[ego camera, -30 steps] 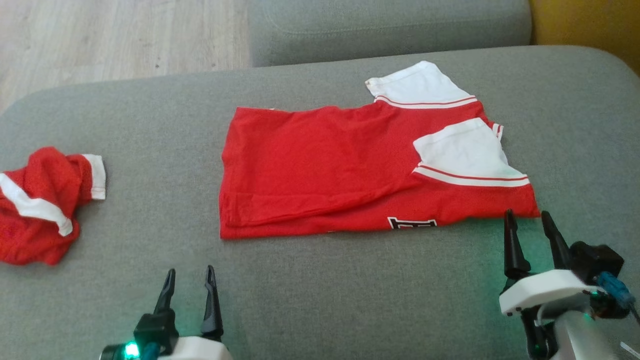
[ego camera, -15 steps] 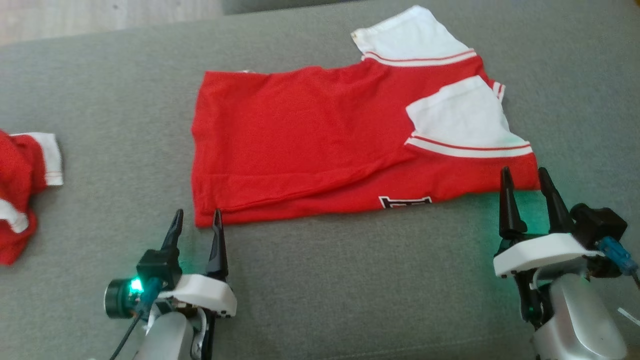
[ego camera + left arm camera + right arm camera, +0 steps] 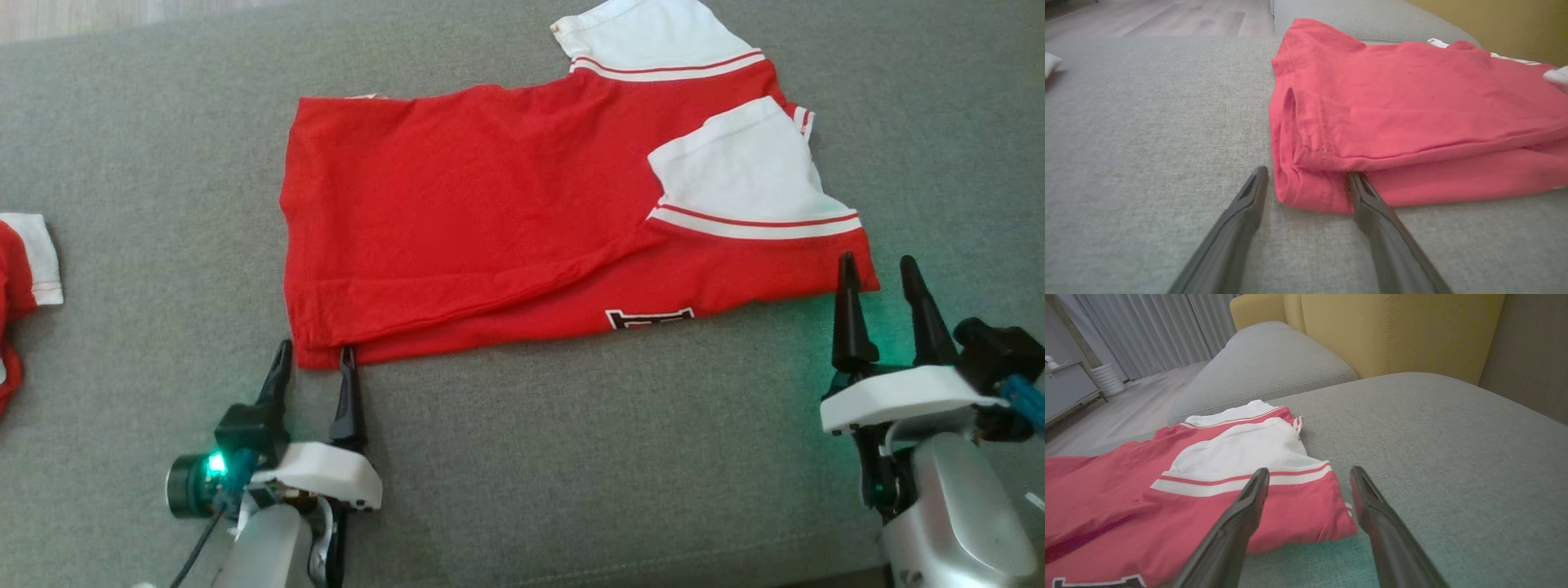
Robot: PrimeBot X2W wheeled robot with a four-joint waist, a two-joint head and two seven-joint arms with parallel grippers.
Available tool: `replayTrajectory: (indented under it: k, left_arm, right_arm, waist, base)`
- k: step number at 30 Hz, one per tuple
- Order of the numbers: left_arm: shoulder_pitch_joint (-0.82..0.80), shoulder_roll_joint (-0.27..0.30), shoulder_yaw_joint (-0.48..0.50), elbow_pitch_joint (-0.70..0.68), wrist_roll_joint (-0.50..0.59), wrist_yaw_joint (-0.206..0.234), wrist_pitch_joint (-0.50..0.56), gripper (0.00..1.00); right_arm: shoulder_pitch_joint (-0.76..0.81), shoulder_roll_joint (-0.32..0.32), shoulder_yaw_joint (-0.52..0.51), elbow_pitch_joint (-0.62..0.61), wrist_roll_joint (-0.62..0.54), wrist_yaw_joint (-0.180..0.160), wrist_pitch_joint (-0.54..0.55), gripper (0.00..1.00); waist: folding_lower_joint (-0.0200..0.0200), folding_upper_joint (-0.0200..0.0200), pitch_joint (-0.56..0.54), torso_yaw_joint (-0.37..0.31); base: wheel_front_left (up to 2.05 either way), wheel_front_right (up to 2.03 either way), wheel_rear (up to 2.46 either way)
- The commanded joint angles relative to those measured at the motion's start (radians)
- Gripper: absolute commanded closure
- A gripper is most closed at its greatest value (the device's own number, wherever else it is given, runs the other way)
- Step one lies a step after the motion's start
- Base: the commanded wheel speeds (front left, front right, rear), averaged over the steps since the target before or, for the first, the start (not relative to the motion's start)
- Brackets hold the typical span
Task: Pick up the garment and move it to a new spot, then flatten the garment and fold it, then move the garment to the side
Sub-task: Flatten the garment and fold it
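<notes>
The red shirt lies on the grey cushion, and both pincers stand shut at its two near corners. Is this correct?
Not quite: the pincers are open, not shut. The red shirt lies on the grey cushion, and the left pincer and right pincer stand open at its two near corners. The head view shows both spread wide.

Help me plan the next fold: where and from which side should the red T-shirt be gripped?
Probably by its two near corners, coming in low from the robot's side. The red T-shirt lies flat on the grey cushion, layered edge towards the grippers; the left gripper brackets one corner, the right gripper the other.
</notes>
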Motion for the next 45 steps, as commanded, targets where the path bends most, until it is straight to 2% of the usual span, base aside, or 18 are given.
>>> replayTrajectory:
  k: [1, 2, 3, 5, 12, 19, 20, 21, 22, 26, 32, 38, 45]
  left_arm:
    - [-0.031, 0.015, 0.037, 0.012, -0.009, 0.010, -0.001, 0.00]
    - [-0.036, 0.015, 0.033, 0.034, -0.011, 0.009, -0.001, 0.51]
    - [-0.043, 0.015, 0.027, 0.058, -0.015, 0.005, -0.001, 0.71]
    - [-0.059, 0.015, 0.011, 0.097, -0.019, -0.007, -0.001, 1.00]
    - [-0.096, 0.015, -0.041, 0.172, -0.059, -0.046, -0.001, 1.00]
    - [-0.101, 0.015, -0.089, 0.156, -0.105, -0.054, -0.001, 1.00]
    - [-0.100, 0.015, -0.093, 0.150, -0.110, -0.055, -0.001, 1.00]
    - [-0.098, 0.015, -0.098, 0.143, -0.116, -0.058, -0.001, 1.00]
    - [-0.095, 0.015, -0.102, 0.137, -0.121, -0.060, -0.001, 1.00]
    - [-0.080, 0.015, -0.120, 0.118, -0.130, -0.061, -0.001, 1.00]
    - [-0.077, 0.015, -0.137, 0.021, -0.199, -0.088, -0.001, 1.00]
    - [-0.153, 0.015, -0.089, -0.084, -0.221, -0.094, -0.001, 1.00]
    - [-0.156, 0.015, -0.030, -0.074, -0.268, -0.087, -0.001, 1.00]
  right_arm:
    - [-0.039, 0.001, 0.012, -0.030, -0.003, 0.000, -0.005, 0.00]
    - [-0.042, 0.001, 0.004, -0.024, -0.008, 0.000, -0.005, 0.00]
    - [-0.045, 0.002, -0.007, -0.017, -0.013, 0.000, -0.005, 0.00]
    - [-0.053, 0.003, -0.034, 0.006, -0.028, 0.000, -0.005, 0.00]
    - [-0.090, 0.009, -0.078, 0.107, -0.049, 0.000, -0.005, 0.00]
    - [-0.145, 0.013, -0.029, 0.261, 0.017, 0.000, -0.005, 0.00]
    - [-0.150, 0.014, -0.024, 0.280, 0.032, 0.000, -0.005, 0.18]
    - [-0.154, 0.014, -0.015, 0.298, 0.048, 0.000, -0.005, 0.75]
    - [-0.156, 0.014, -0.010, 0.314, 0.065, 0.000, -0.005, 1.00]
    - [-0.153, 0.014, -0.007, 0.340, 0.111, 0.000, -0.005, 1.00]
    - [-0.149, 0.014, 0.008, 0.241, 0.197, 0.000, -0.005, 1.00]
    - [-0.213, 0.004, 0.029, 0.163, 0.289, 0.000, -0.005, 1.00]
    - [-0.229, -0.009, 0.015, 0.202, 0.355, 0.000, -0.005, 1.00]
  waist:
    - [0.0000, 0.0000, 0.005, -0.001]
    - [0.0000, 0.0000, 0.006, -0.001]
    - [0.0000, 0.0000, 0.009, -0.003]
    - [0.0000, 0.0000, 0.013, -0.004]
    - [0.0000, 0.0000, 0.026, -0.003]
    - [0.0000, 0.0000, 0.037, 0.018]
    - [0.0000, 0.0000, 0.038, 0.021]
    - [0.0000, 0.0000, 0.038, 0.024]
    - [0.0000, 0.0000, 0.038, 0.026]
    - [0.0000, 0.0000, 0.033, 0.034]
    - [0.0000, 0.0000, 0.011, 0.046]
    - [0.0000, 0.0000, -0.051, 0.055]
    - [0.0000, 0.0000, -0.161, 0.058]
  base:
    - [0.00, 0.00, 0.00]
    - [0.00, 0.00, 0.00]
    - [0.00, 0.00, 0.00]
    - [0.00, 0.00, 0.00]
    - [0.00, 0.00, 0.00]
    - [0.00, 0.00, 0.00]
    - [0.00, 0.00, 0.00]
    - [0.00, 0.00, 0.00]
    - [0.00, 0.00, 0.00]
    - [0.00, 0.00, 0.00]
    - [0.00, 0.00, 0.00]
    - [0.00, 0.00, 0.00]
    - [0.00, 0.00, 0.00]
